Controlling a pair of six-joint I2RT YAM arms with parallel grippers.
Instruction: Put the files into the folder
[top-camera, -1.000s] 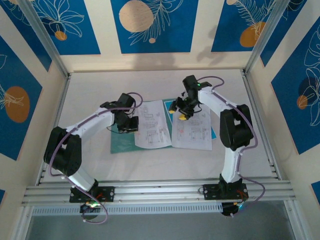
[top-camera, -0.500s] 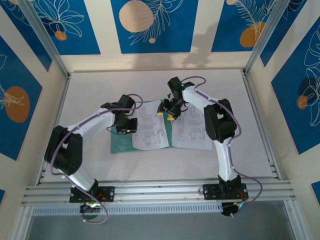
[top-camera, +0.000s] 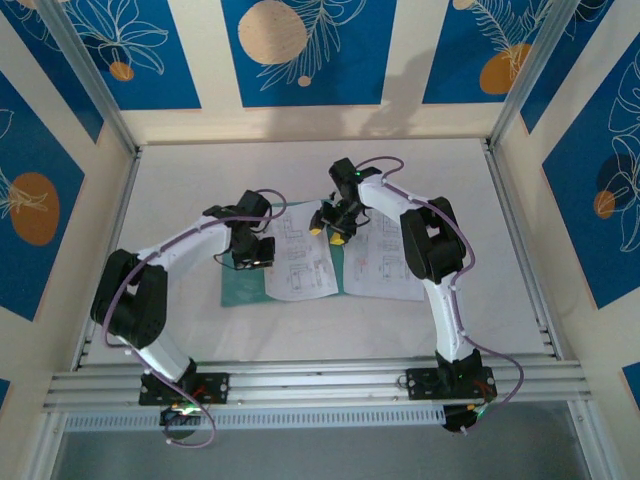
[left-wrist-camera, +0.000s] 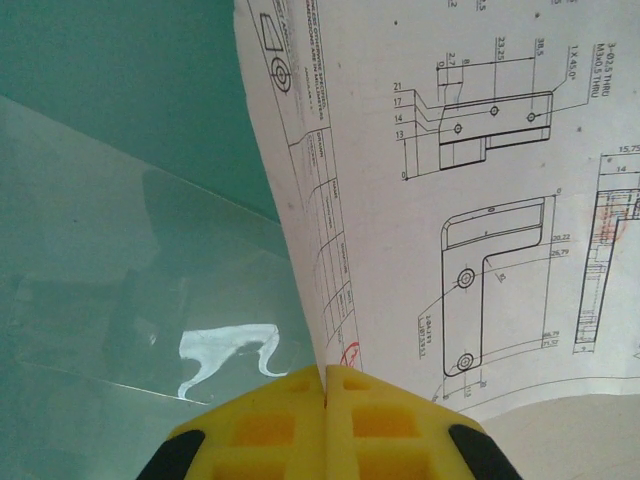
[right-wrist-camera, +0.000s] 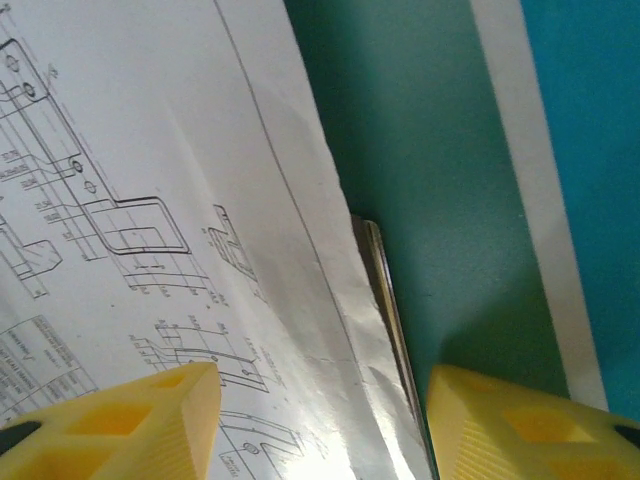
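Observation:
The teal-green folder (top-camera: 240, 288) lies open on the table. White printed files lie on it: one sheet (top-camera: 305, 262) on the left half, another (top-camera: 385, 265) on the right. My left gripper (top-camera: 262, 250) is shut on the left sheet's near corner (left-wrist-camera: 400, 250); the paper's edge runs into the seam of the yellow fingers (left-wrist-camera: 270, 425). My right gripper (top-camera: 333, 225) hangs open over the left sheet's right edge. Its jaws straddle a sheet's edge (right-wrist-camera: 200, 200) and a metal clip bar (right-wrist-camera: 385, 290) on the folder (right-wrist-camera: 420, 120). A bright-blue sheet (right-wrist-camera: 595, 130) shows beyond a white strip.
A clear plastic pocket (left-wrist-camera: 120, 280) lies on the folder's left half (left-wrist-camera: 130, 90). The white table (top-camera: 300, 170) is ringed by aluminium rails (top-camera: 320, 380) and patterned walls. Both arms bend in over the table's middle.
My right gripper has slid left and down from over the right sheet, towards the fold of the folder, still open. The left arm and its grip have not moved.

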